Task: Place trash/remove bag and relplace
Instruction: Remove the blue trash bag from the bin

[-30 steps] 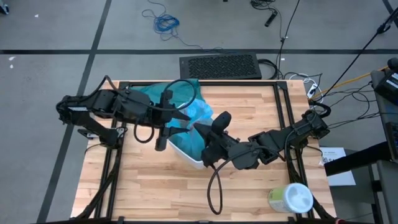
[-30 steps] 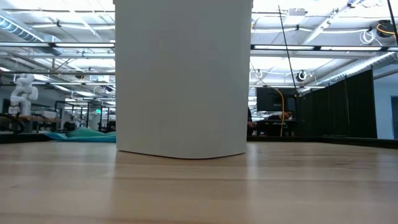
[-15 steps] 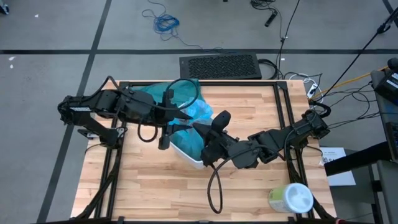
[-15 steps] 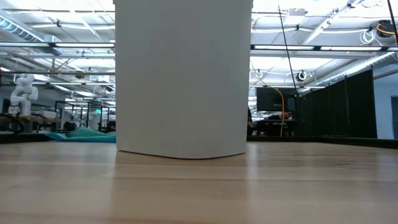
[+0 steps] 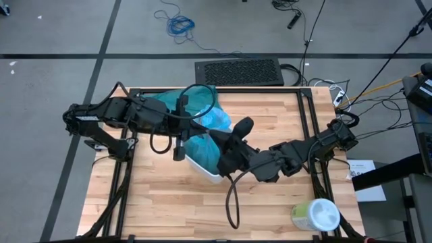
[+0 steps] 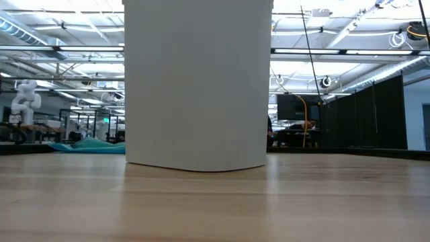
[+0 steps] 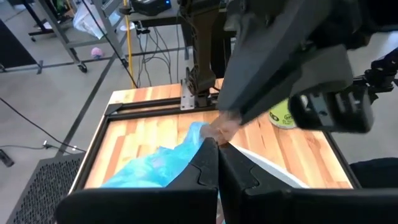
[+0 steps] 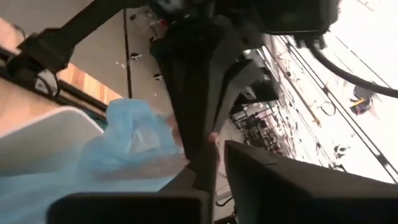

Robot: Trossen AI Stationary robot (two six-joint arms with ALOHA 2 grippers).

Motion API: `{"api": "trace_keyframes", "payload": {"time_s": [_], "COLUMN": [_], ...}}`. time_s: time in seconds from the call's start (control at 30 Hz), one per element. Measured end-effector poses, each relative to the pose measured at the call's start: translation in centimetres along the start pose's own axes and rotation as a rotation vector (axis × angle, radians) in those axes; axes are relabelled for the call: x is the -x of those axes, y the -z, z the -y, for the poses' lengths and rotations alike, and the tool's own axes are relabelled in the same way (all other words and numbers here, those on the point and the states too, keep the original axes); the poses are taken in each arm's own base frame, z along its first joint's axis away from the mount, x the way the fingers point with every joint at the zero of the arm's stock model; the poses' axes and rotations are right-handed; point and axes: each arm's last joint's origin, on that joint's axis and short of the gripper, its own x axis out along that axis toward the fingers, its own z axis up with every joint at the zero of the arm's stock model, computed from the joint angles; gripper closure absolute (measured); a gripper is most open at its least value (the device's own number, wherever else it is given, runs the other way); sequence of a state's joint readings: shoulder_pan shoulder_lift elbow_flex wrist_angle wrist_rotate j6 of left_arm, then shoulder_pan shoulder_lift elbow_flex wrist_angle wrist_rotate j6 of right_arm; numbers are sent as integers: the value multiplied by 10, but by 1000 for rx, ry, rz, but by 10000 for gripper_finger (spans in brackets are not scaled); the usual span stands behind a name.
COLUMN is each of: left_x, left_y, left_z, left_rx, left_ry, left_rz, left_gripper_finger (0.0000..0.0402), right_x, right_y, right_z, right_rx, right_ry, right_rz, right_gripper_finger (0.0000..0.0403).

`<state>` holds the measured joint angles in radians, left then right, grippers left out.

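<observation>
Left end effector (image 7: pixel 216 163) pinches the light-blue bag (image 7: pixel 163 165) beside the right end effector (image 8: pixel 208 163); next, lift it from the bin (image 5: pixel 202 166).

Floor (image 5: pixel 61 27): grey, marked with dark tape lines. A blue cable coil (image 5: pixel 179 24) lies on it beyond the table, with black cables (image 5: pixel 297 13) running nearby. A black perforated panel (image 5: pixel 239 70) lies flat against the table's far edge. The table (image 5: pixel 169 202) has a light wood top in a black frame. More cables (image 5: pixel 351 94) gather at its right side, and a white sheet (image 5: pixel 364 177) lies on the floor there.

Room beyond (low view): an open hall with ceiling trusses (image 6: pixel 60 54) and bright strip lights (image 6: pixel 336 40). A dark partition wall (image 6: pixel 376 114) stands at right. A white humanoid figure (image 6: pixel 25 97) stands far left (details unclear). Distant desks and a dark monitor (image 6: pixel 290 107) show at centre right.
</observation>
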<state>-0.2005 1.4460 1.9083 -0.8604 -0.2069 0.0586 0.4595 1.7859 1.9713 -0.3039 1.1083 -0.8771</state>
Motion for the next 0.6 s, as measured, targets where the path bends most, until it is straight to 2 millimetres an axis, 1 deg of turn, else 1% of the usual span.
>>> {"api": "trace_keyframes", "payload": {"time_s": [0.13, 0.27, 0.3, 0.37, 0.43, 0.5, 0.53, 0.6], "left_x": [3, 6, 7, 10, 11, 12, 12, 12], "left_y": [0, 0, -1, -1, -2, -2, -2, -3], "left_z": [-1, -1, -2, -2, -3, -3, -3, -3], "left_rx": [0, 1, 2, 3, 0, -4, -4, -3], "left_ry": [-4, -7, -8, -8, -9, -9, -9, -9], "left_rz": [2, 8, 11, 17, 23, 25, 29, 38], "left_gripper_finger": [400, 401, 401, 401, 401, 401, 401, 401], "right_x": [3, 12, 16, 23, 22, 14, 9, -3], "right_y": [2, 13, 18, 31, 41, 48, 50, 53], "right_z": [9, 28, 33, 43, 50, 54, 52, 42], "right_rx": [-63, -184, -233, -357, -484, -585, -619, -629], "right_ry": [52, 63, 29, -105, -263, -353, -372, -363], "right_rz": [-44, -81, -72, -42, -26, -31, -30, -39], "right_gripper_finger": [325, 276, 268, 260, 258, 257, 257, 257]}}
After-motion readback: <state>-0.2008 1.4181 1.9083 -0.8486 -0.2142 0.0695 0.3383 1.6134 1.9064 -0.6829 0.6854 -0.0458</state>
